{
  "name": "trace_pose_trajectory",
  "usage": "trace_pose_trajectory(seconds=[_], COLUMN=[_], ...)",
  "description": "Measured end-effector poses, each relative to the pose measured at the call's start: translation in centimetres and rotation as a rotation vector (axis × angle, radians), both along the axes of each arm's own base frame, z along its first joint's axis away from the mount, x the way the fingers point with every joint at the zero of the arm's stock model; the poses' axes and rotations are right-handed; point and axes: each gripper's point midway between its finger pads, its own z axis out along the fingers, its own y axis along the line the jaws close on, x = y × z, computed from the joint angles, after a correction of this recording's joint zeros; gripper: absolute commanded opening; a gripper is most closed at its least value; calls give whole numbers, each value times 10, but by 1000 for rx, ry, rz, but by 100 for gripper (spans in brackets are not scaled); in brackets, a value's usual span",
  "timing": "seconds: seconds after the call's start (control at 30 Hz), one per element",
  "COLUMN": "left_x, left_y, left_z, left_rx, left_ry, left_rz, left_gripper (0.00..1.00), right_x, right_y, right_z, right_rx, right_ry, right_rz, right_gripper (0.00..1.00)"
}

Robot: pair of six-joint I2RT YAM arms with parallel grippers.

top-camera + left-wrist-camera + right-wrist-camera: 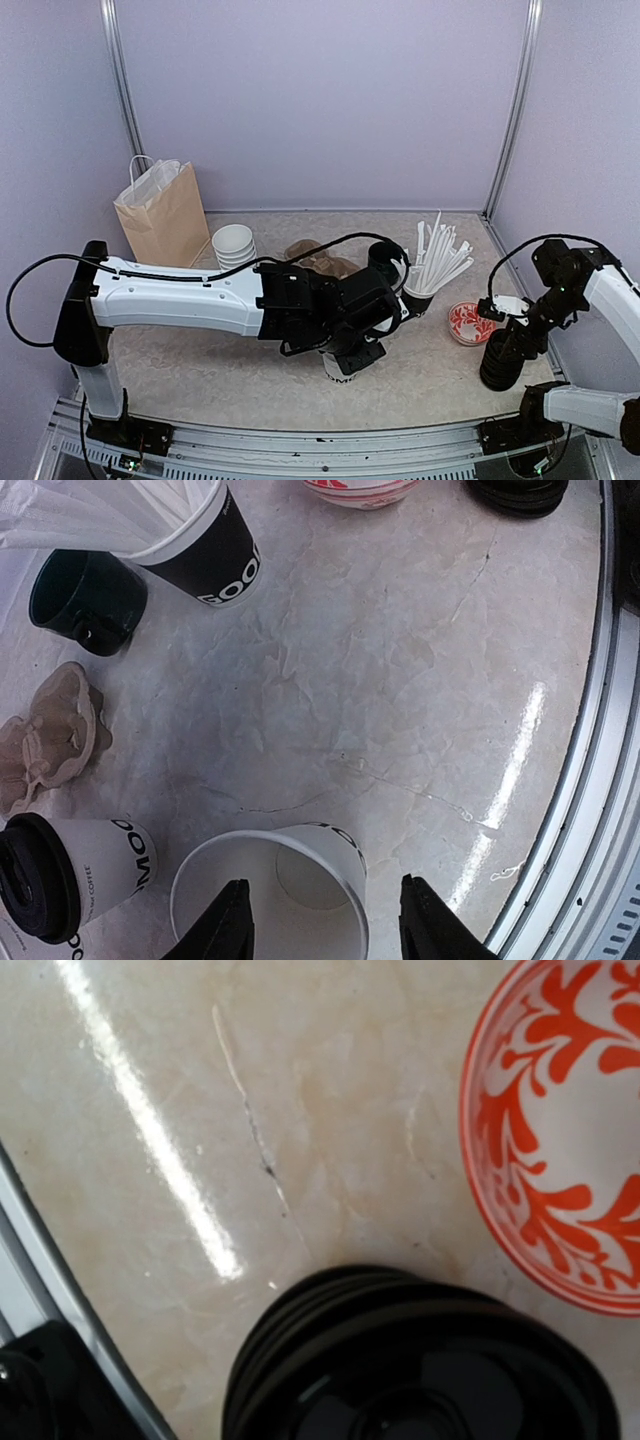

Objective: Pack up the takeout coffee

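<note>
Soft, even light falls from above. The top view is bright and fairly sharp, with a faint shadow on the table (200,370) under the left arm (180,295). To the right of the left claw (325,912) a white streak of glare crosses the table, and the rail (610,730) there bows with lens distortion. In the right wrist view the stack of black lids (420,1360) is blurred, with another glare streak beside it.

open white tapered paper cup (300,880): blk lettering
white paper cup w/ blk lid (100,865): blk print
round bowl (540,1160): white, red-orange leaf pattern
</note>
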Motion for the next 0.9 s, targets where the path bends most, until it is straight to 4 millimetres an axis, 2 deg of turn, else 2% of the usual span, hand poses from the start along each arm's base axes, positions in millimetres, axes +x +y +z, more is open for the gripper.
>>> trace_pose_trajectory(seconds=[0.23, 0.53, 0.9], left_x=[3, 8, 14], left_y=[-2, -1, 2], left_z=[12, 17, 15], left_rx=[-40, -56, -53], left_ry=[-15, -24, -28], left_rz=[24, 39, 52], left_gripper=[50, 50, 50], right_x=[1, 3, 3], right_y=[1, 1, 1], right_z=[-5, -10, -10], right_rx=[-2, -10, -11], right_ry=[15, 25, 30], right_rz=[-7, -16, -27], right_gripper=[45, 38, 18])
